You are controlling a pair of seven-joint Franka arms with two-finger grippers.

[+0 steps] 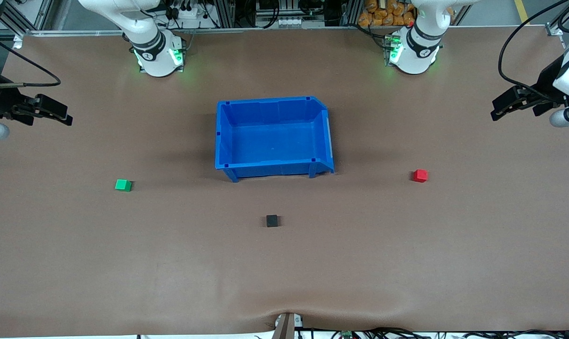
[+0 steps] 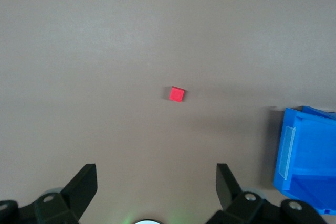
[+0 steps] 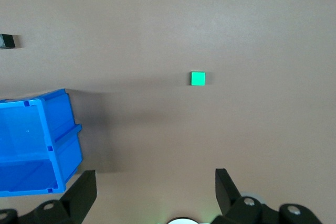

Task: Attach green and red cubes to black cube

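The black cube (image 1: pixel 272 220) sits on the brown table, nearer to the front camera than the blue bin (image 1: pixel 275 100). Toward the right arm's end lies the green cube (image 1: pixel 123 185), also seen in the right wrist view (image 3: pixel 198 78). The red cube (image 1: pixel 420 175) rests toward the left arm's end and shows in the left wrist view (image 2: pixel 177 94). My left gripper (image 1: pixel 497 110) hangs open and empty over the table's edge at its own end, well apart from the red cube. Over the other end, my right gripper (image 1: pixel 64 116) is open and empty too.
The blue bin stands empty mid-table, between the two arm bases and the black cube. Its corner shows in the left wrist view (image 2: pixel 310 156) and its wall in the right wrist view (image 3: pixel 65 140), where the black cube (image 3: pixel 7 41) also appears.
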